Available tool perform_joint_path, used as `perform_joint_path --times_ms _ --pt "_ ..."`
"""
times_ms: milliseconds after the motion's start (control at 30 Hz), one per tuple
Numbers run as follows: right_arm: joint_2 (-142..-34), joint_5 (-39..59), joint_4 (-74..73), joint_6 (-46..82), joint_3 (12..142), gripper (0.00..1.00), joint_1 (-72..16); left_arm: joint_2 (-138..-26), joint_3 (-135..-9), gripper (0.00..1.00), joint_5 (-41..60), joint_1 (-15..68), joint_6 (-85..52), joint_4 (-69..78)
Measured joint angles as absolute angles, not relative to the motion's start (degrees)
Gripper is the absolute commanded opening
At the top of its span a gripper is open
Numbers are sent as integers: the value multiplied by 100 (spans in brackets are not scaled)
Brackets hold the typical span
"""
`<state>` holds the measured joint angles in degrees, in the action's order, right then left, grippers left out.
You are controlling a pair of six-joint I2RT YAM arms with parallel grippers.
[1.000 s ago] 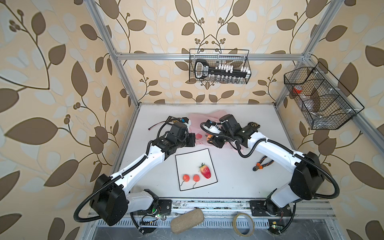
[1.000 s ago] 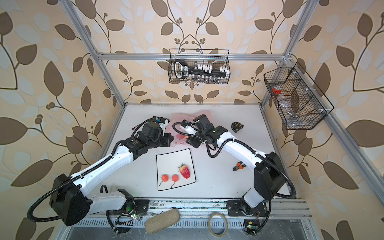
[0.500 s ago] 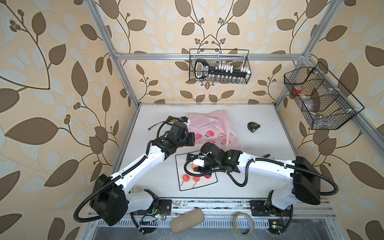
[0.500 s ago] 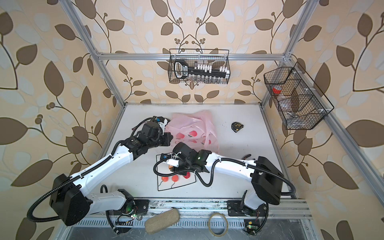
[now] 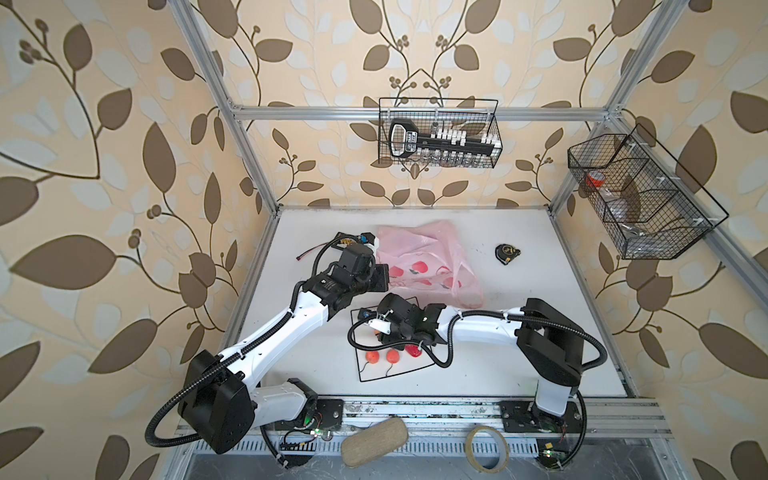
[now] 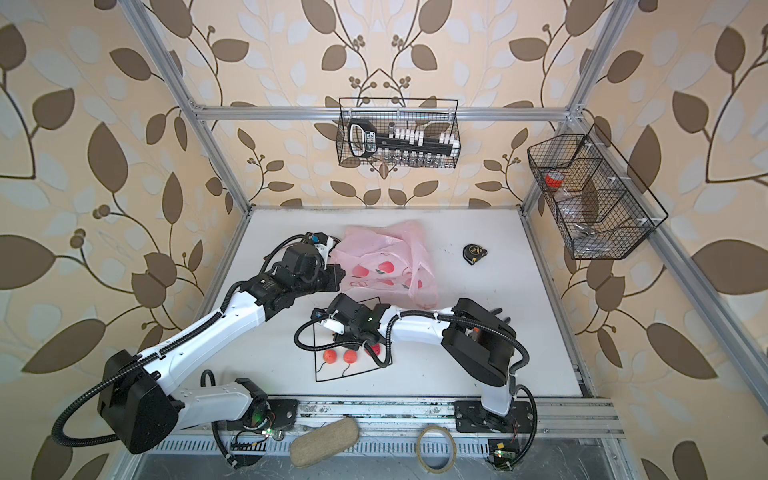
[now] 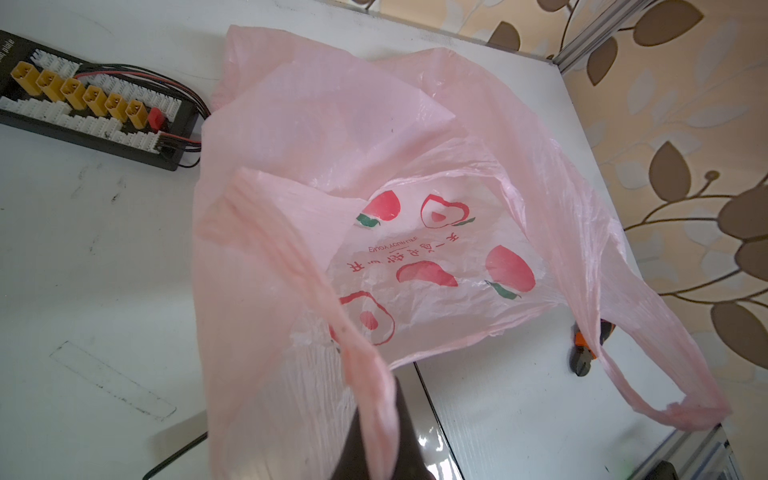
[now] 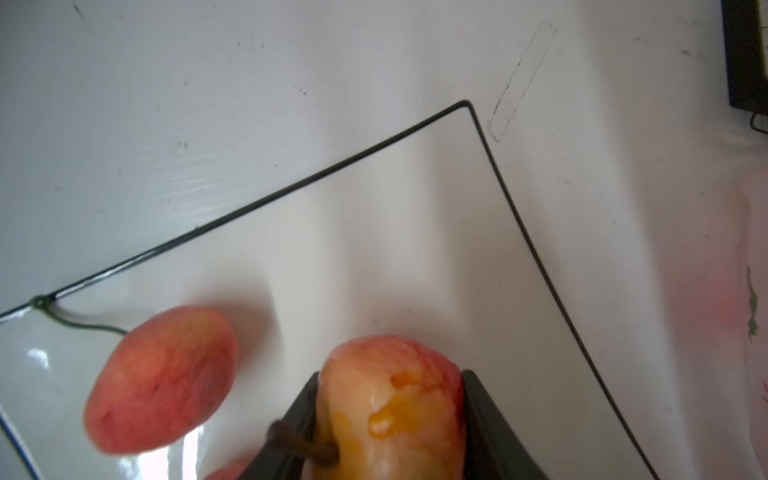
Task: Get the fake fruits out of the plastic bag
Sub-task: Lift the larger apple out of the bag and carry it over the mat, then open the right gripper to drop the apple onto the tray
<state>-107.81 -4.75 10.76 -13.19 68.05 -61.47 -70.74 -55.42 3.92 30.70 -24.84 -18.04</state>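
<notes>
in both top views the plastic bag (image 5: 419, 253) lies crumpled on the white counter (image 5: 561, 270), toward its back. three fake fruits (image 5: 392, 355) lie on the square mat (image 5: 399, 372) in front of it: two small orange-red balls with thin stems and one red strawberry (image 5: 413, 351).

in the left wrist view the left fingers (image 7: 368, 444) are closed on a pleated edge of the bag and hold its mouth open. the film is thin, pink and translucent, printed with flat peaches. i judge it very light, limp and slippery, so a gathered edge is the best place to hold. no fruit shows inside from here.

in the right wrist view the right fingers (image 8: 494, 428) clamp a red-yellow apple-like fruit (image 8: 395, 395) by its two sides, over the mat. whether it touches the mat i cannot tell. it looks glossy, light and rather firm. it may slip, so a hold across the widest part seems right. one orange-red ball (image 8: 162, 378) lies beside it.
</notes>
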Motion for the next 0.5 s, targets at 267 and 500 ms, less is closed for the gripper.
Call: perform_joint_path --times_ms 267,500 --pt "-11192 -668 843 -1199 7129 46 -6176 -7074 -5575 0 373 3068 -2473 -1839" --pt "-11144 -668 810 -1061 7032 72 -6176 -7074 -5575 0 294 3068 -2462 -1879"
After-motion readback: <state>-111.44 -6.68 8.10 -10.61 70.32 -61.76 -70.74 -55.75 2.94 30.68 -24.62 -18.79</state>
